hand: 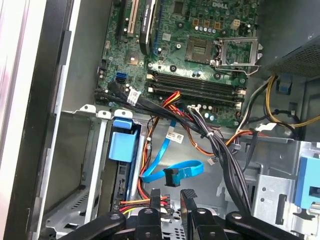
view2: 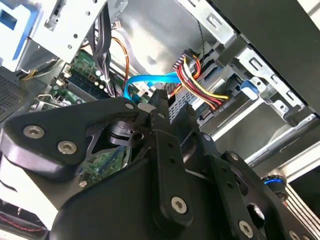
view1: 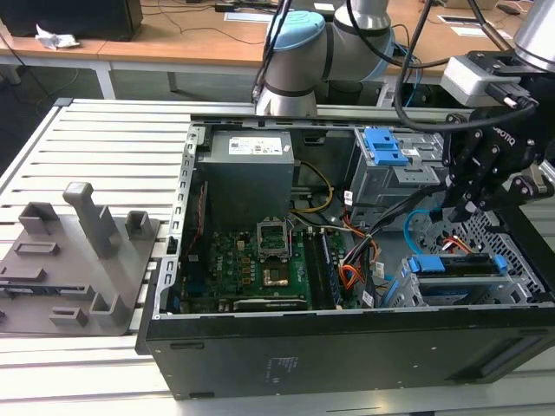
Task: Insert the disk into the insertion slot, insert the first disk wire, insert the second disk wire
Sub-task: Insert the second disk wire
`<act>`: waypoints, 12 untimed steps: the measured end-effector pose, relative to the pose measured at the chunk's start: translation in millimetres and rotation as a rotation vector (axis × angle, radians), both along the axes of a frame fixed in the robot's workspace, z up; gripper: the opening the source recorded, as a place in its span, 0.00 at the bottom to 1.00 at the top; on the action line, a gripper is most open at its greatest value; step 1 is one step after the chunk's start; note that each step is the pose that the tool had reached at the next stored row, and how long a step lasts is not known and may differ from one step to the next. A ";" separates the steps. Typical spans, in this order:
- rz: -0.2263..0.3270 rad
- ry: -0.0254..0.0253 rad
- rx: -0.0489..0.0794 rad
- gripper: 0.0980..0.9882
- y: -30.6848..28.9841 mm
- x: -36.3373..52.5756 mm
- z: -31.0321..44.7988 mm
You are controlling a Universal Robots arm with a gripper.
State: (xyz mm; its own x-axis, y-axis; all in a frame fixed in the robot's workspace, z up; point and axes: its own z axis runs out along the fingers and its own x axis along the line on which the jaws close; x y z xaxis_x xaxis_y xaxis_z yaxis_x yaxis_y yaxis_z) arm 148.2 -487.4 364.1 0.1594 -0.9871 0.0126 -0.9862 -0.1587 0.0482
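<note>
The disk [view1: 458, 265], held in its blue carrier [hand: 122, 145], sits inside the grey perforated insertion slot [view1: 401, 291] at the case's front corner on the exterior view's right. A bundle of red, yellow and black wires [hand: 134, 202] runs to the disk's end. A blue flat wire with a black plug [hand: 171, 176] lies loose just ahead of my gripper [hand: 172, 196]. The gripper [view1: 457, 212] hangs over the slot, open, with nothing between its fingers [view2: 160, 107]. The blue wire [view2: 150, 80] loops just beyond the fingertips.
The open black computer case [view1: 347, 347] lies on a slatted metal table. Inside it are the green motherboard [view1: 251, 260], the grey power supply [view1: 247, 169], a taller grey cage with a blue latch [view1: 386, 152] and thick black cables [hand: 220, 150]. A grey fixture [view1: 78, 251] stands at the exterior view's left.
</note>
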 end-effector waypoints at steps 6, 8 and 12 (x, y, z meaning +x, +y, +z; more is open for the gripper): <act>0.007 -0.0020 0.000 0.23 0.1 -18.0 1.4; 0.013 -0.0020 0.000 0.23 0.0 -21.0 1.3; 0.024 -0.0019 -0.003 0.23 0.1 -26.6 -1.3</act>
